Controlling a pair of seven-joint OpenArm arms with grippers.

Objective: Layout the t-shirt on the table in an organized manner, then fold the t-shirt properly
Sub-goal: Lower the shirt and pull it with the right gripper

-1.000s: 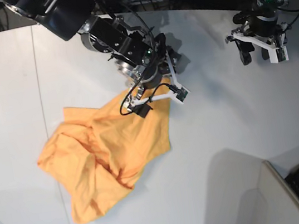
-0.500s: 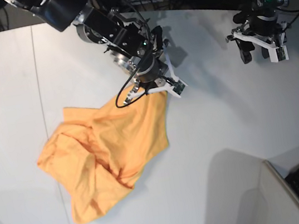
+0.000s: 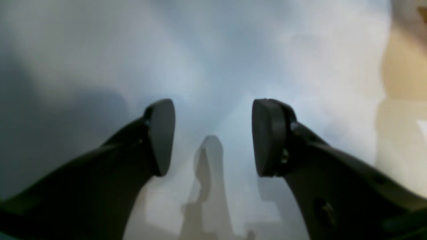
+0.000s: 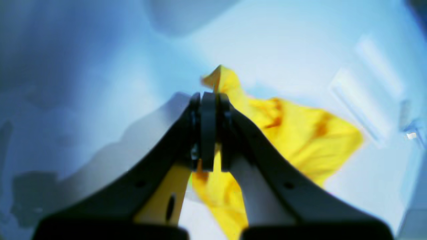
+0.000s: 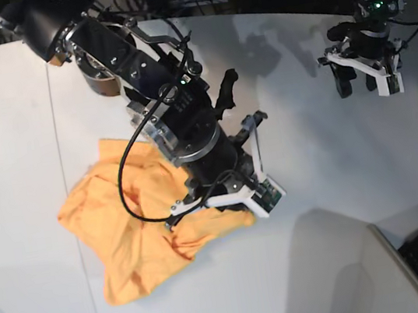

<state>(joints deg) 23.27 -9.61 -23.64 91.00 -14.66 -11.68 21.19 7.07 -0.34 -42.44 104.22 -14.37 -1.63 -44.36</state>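
The orange t-shirt (image 5: 130, 235) lies bunched up on the white table (image 5: 311, 157). The right gripper (image 4: 208, 133) has its jaws squeezed together on a bit of the cloth. Far away, the left gripper (image 3: 213, 136) hangs with jaws spread apart, holding nothing.

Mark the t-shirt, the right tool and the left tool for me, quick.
t-shirt (image 5: 119, 241): base view, bare crumpled cloth left of the arm.
right tool (image 4: 208, 96): right wrist view, tips of the pads, shut on the t-shirt.
left tool (image 3: 213, 133): left wrist view, open gap midway between the two pads.
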